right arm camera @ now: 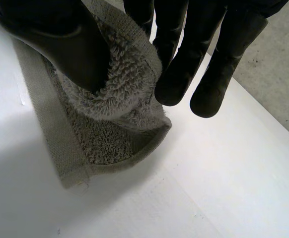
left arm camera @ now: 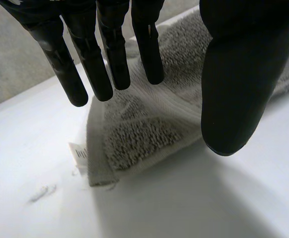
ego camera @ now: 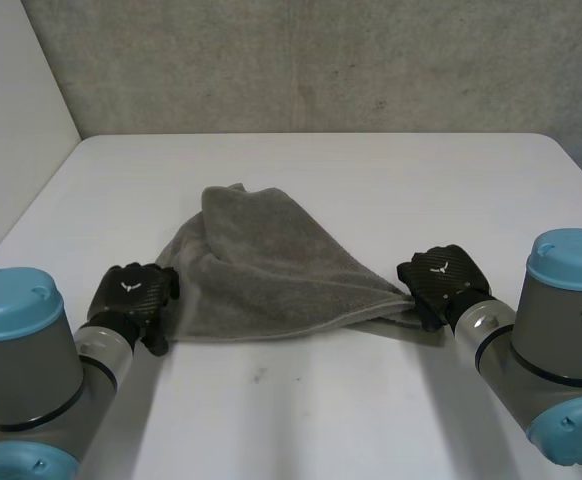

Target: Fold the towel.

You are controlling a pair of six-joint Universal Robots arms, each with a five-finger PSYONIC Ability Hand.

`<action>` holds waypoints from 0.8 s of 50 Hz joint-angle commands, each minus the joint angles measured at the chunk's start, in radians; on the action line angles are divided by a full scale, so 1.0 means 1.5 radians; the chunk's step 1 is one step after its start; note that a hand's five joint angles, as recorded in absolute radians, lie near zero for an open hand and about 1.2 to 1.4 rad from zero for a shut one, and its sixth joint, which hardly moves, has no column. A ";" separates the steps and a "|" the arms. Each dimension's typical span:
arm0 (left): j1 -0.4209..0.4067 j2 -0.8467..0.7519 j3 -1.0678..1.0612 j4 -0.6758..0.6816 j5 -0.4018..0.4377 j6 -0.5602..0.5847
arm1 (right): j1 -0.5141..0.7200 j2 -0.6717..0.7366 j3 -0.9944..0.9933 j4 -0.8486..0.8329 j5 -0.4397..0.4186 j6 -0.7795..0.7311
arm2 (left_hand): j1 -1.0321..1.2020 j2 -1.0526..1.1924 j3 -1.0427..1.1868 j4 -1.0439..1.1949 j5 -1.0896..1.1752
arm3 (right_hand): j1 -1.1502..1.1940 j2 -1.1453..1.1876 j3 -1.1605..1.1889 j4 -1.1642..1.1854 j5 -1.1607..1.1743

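Note:
A grey towel [ego camera: 271, 265] lies bunched in the middle of the white table [ego camera: 321, 410], its near edge stretched between my two hands. My left hand [ego camera: 131, 292] is at the towel's left near corner. In the left wrist view its fingers [left arm camera: 112, 54] hang straight above that corner [left arm camera: 134, 139], the thumb stands well apart, and the hand is open and holds nothing. The corner lies flat with a white label [left arm camera: 80, 153] sticking out. My right hand [ego camera: 441, 272] is at the right near corner. There its thumb [right arm camera: 50, 34] pinches the towel [right arm camera: 114, 89] against the fingers.
A grey concrete wall [ego camera: 321, 60] rises behind the table's far edge, and a pale wall [ego camera: 11, 120] stands at the left. Bare table [ego camera: 301, 170] stretches beyond the towel and in front of it between my arms.

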 commanded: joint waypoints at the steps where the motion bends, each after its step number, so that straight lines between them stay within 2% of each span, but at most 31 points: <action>1: 0.001 -0.027 0.015 0.005 0.001 0.000 | 0.002 0.002 0.000 0.000 -0.001 0.000 | 0.052 0.053 0.052 0.052 0.055 | 0.048 0.047 0.039 0.035 0.039; 22: 0.002 -0.113 0.094 0.006 0.001 0.000 | 0.004 0.010 -0.001 -0.001 -0.001 -0.001 | 0.088 0.088 0.088 0.088 0.090 | 0.048 0.047 0.039 0.035 0.039; 27: 0.001 -0.122 0.113 0.008 0.002 0.000 | 0.004 0.010 -0.001 -0.004 0.000 -0.001 | 0.277 0.277 0.277 0.277 0.280 | 0.048 0.047 0.039 0.035 0.039; 30: 0.002 -0.126 0.119 0.008 0.004 0.000 | 0.004 0.010 -0.001 -0.007 0.000 -0.001 | 0.326 0.327 0.326 0.327 0.329 | 0.048 0.047 0.039 0.035 0.039; 32: 0.002 -0.135 0.131 0.008 0.011 0.000 | 0.004 0.010 -0.001 -0.008 0.000 0.000 | 0.441 0.442 0.441 0.441 0.444 | 0.048 0.047 0.039 0.035 0.039; 33: 0.002 -0.135 0.131 0.008 0.011 0.000 | 0.004 0.010 -0.001 -0.008 0.000 0.000 | 0.442 0.442 0.442 0.442 0.444 | 0.048 0.047 0.039 0.035 0.039; 34: 0.002 -0.137 0.136 0.008 0.012 0.000 | 0.004 0.010 -0.002 -0.009 0.001 -0.001 | 0.527 0.527 0.527 0.527 0.529 | 0.048 0.047 0.039 0.035 0.039; 40: 0.002 -0.128 0.136 0.009 0.011 0.000 | 0.004 0.009 -0.002 -0.012 0.001 0.000 | 0.528 0.528 0.528 0.528 0.530 | 0.048 0.047 0.039 0.035 0.039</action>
